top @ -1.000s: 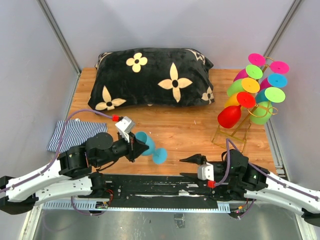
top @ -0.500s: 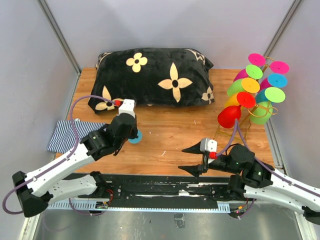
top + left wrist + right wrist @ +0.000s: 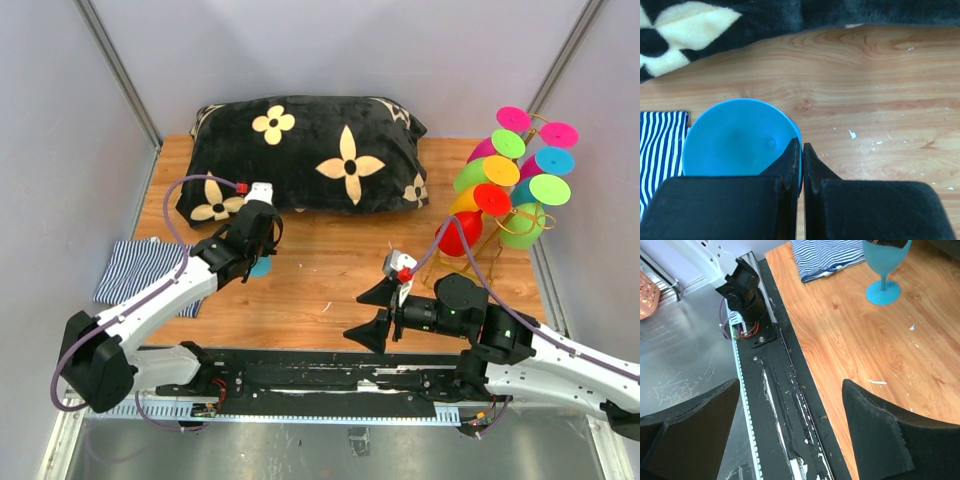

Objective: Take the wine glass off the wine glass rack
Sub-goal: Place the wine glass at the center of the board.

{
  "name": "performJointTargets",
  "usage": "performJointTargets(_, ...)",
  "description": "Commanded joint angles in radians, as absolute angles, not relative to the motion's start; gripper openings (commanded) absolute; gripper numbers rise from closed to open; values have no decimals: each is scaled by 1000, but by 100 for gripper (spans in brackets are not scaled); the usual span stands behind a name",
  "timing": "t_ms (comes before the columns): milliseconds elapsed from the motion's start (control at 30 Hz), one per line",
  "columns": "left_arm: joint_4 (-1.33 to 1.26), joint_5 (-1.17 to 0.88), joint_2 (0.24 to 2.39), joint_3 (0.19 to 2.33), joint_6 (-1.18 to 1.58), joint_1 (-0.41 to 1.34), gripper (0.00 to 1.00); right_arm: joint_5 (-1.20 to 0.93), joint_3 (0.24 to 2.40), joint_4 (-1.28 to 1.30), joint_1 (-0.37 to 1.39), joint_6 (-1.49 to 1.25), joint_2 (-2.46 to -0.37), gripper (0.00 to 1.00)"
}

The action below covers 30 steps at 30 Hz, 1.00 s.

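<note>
Left wrist view: near the pillow (image 3: 840, 10), the left gripper (image 3: 797, 150) pinches the blue wine glass (image 3: 735, 140) by its rim — probably light, stiff and slippery, so the stem seems safer. The right gripper (image 3: 790, 385) stands wide.

Top cam: high at the near side, looks down on whole counter (image 3: 340, 270). Left wrist cam: very near, down over left hand (image 3: 801, 146) onto blue wine glass (image 3: 735, 142). Right wrist cam: slanted across counter's near edge. All 3 share that glass.
</note>
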State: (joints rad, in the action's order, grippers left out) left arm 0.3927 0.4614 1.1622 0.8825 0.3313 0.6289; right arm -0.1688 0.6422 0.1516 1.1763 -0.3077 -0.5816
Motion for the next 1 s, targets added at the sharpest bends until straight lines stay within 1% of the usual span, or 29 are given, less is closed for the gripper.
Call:
performJointTargets(0, 364, 502, 1221, 934, 279, 616, 1, -125, 713, 226, 1186, -348, -648, 84)
performJointTargets(100, 370, 454, 1249, 954, 257, 595, 1, -263, 725, 207, 1186, -330, -675, 87)
performJointTargets(167, 361, 425, 1248, 961, 257, 576, 0, -301, 727, 201, 1186, -345, -679, 89)
performJointTargets(367, 329, 400, 1260, 970, 243, 538, 1, -271, 728, 224, 1186, -359, -685, 90)
performJointTargets(400, 333, 395, 1268, 973, 248, 535, 2, -270, 729, 225, 1186, -364, -687, 90)
performJointTargets(467, 333, 377, 1272, 972, 260, 533, 9, -283, 736, 232, 1186, -370, -691, 90)
performJointTargets(500, 332, 387, 1270, 969, 270, 532, 7, -290, 741, 237, 1186, -371, -695, 90)
performJointTargets(533, 328, 404, 1263, 964, 276, 532, 3, -296, 749, 238, 1186, -372, -700, 90)
performJointTargets(567, 322, 422, 1255, 958, 275, 532, 2, -299, 751, 239, 1186, -373, -704, 90)
performJointTargets(600, 317, 432, 1249, 957, 271, 531, 4, -298, 755, 240, 1186, -374, -709, 90)
performJointTargets(633, 314, 434, 1244, 960, 263, 530, 9, -298, 757, 243, 1186, -374, -712, 91)
performJointTargets(733, 341, 423, 1248, 986, 244, 529, 29, -303, 762, 251, 1186, -378, -720, 90)
performJointTargets(833, 396, 432, 1254, 1025, 240, 529, 62, -302, 785, 287, 1186, -378, -730, 90)
performJointTargets(867, 404, 434, 1248, 1034, 237, 529, 70, -303, 795, 302, 1186, -374, -734, 90)
performJointTargets(967, 423, 425, 1211, 1066, 236, 529, 78, -294, 841, 366, 1186, -352, -758, 91)
